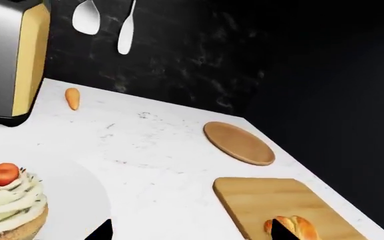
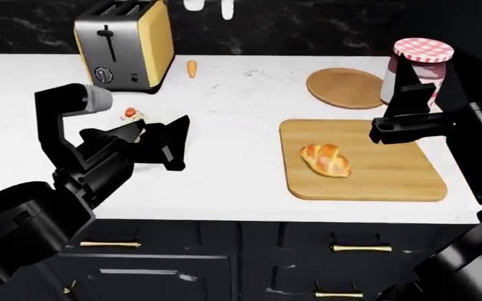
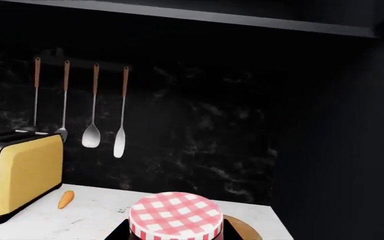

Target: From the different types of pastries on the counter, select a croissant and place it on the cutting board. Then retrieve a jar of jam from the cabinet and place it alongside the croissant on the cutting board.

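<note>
Right gripper clamped on jar of jam, croissant on cutting board

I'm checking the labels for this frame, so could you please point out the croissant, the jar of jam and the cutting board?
croissant [image 2: 326, 159], head view, middle of its ridged top.
jar of jam [image 2: 423, 49], head view, centre of the checkered lid.
cutting board [image 2: 391, 175], head view, bare wood right of the pastry.
</note>
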